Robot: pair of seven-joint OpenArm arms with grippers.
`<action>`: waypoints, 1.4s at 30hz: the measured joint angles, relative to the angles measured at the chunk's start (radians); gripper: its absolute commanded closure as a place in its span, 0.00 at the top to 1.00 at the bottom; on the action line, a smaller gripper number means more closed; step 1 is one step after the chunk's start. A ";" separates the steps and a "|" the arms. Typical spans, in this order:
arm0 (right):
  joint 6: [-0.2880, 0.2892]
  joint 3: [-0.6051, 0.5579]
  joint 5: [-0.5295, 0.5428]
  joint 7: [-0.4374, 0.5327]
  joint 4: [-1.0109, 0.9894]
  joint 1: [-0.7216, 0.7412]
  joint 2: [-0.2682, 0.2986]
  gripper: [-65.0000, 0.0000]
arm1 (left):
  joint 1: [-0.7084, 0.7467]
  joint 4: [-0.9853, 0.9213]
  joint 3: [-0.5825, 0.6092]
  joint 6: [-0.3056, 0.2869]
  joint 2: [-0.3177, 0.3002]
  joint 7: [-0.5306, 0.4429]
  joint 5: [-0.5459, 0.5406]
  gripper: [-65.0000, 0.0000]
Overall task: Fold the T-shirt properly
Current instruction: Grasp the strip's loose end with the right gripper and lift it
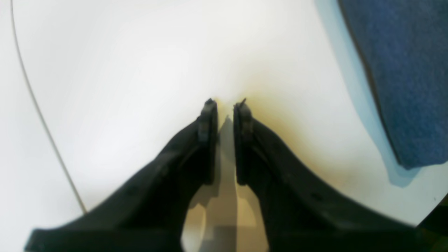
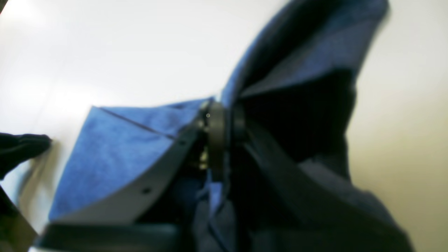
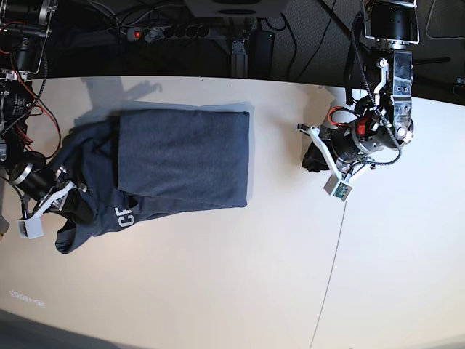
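The blue-grey T-shirt (image 3: 182, 156) lies on the left half of the white table (image 3: 218, 276), one flat layer folded over its middle. White lettering (image 3: 122, 217) shows on the rumpled lower left part. My right gripper (image 3: 69, 193) is at the shirt's left edge, shut on a bunched fold; in the right wrist view the T-shirt (image 2: 115, 150) is pinched in the right gripper (image 2: 225, 113) and drapes over its fingers. My left gripper (image 3: 312, 156) hovers over bare table right of the shirt. Its fingers stand a narrow gap apart in the left gripper (image 1: 225, 105), holding nothing, with a T-shirt (image 1: 409, 77) corner at upper right.
A thin seam (image 3: 334, 240) runs down the table on the right, also visible as the seam (image 1: 42, 115) in the left wrist view. Behind the table's far edge are a power strip (image 3: 167, 32) and cables. A dark shape (image 2: 21, 148) sits at the left of the right wrist view.
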 measured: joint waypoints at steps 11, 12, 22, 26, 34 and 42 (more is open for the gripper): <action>0.000 -0.203 -0.187 0.051 0.218 -0.039 -0.010 0.00 | 0.090 0.006 -0.002 -0.006 0.002 -0.065 -0.065 0.19; 0.000 -0.230 -0.215 0.063 0.223 -0.036 -0.010 0.00 | 0.102 0.008 -0.003 -0.007 0.008 -0.076 -0.070 0.19; -0.001 -0.507 -0.526 0.107 0.269 -0.027 -0.084 0.00 | 0.134 -0.026 0.105 -0.016 0.090 -0.167 -0.057 0.19; -0.008 -0.609 -0.634 0.107 0.272 -0.026 -0.119 0.00 | 0.110 -0.089 0.182 -0.029 0.093 -0.241 -0.050 0.19; -0.024 -0.855 -0.876 0.114 0.292 -0.025 -0.126 0.00 | 0.040 -0.216 0.229 -0.066 0.134 -0.273 -0.089 0.19; -0.047 -0.973 -1.056 0.126 0.299 -0.022 -0.126 0.00 | 0.021 -0.220 0.229 -0.071 0.134 -0.250 -0.087 0.19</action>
